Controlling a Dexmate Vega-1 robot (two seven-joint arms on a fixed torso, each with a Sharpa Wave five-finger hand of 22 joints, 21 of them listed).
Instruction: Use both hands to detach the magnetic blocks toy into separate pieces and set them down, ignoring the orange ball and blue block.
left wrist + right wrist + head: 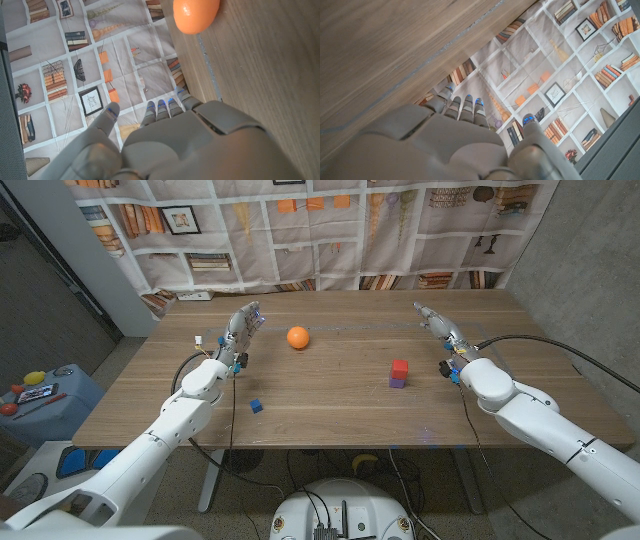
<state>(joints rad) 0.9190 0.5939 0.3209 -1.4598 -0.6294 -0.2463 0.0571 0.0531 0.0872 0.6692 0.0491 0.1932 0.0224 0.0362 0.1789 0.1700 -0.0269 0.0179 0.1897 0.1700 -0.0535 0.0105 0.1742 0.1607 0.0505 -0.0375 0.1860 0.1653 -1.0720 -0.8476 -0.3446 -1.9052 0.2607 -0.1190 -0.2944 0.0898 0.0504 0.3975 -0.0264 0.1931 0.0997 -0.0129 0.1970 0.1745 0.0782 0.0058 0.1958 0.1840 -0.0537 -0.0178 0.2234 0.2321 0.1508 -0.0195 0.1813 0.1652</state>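
The magnetic blocks toy (399, 373) stands on the table right of centre, a red block stacked on a purple one, still joined. My left hand (241, 332) is raised at the far left of the table, fingers stretched out and apart, holding nothing; in the left wrist view the left hand (165, 145) shows its back with straight fingers. My right hand (440, 327) is up at the far right, fingers extended and empty, some way behind and to the right of the toy; its back fills the lower right wrist view, right hand (460, 145).
An orange ball (297, 337) lies just right of my left hand, seen also as the orange ball (195, 14). A small blue block (256, 406) sits near the table's front. The wooden table (330, 405) has a bookshelf-print curtain (330, 230) behind it.
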